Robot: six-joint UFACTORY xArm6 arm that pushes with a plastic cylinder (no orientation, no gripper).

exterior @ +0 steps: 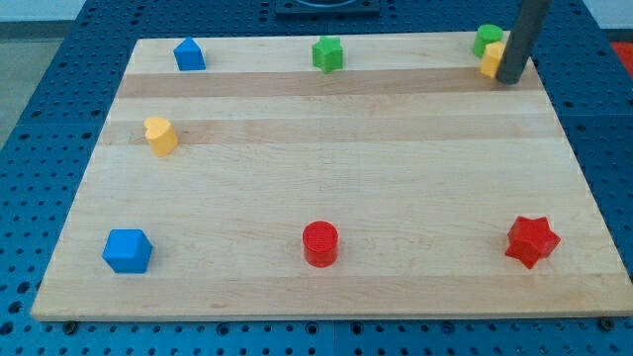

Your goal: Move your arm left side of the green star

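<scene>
Red cylinder (319, 243) sits nearest; my tip (510, 78) touches the yellow block (491, 60), far right of the green star (327, 53).

The dark rod is seen in the upper right of the frame, entering from the top edge and slanting slightly down to the left. My tip (510, 79) is set low, near the frame's right side.

A pale wooden board (336, 148) rests on a blue perforated table (49, 99).
</scene>
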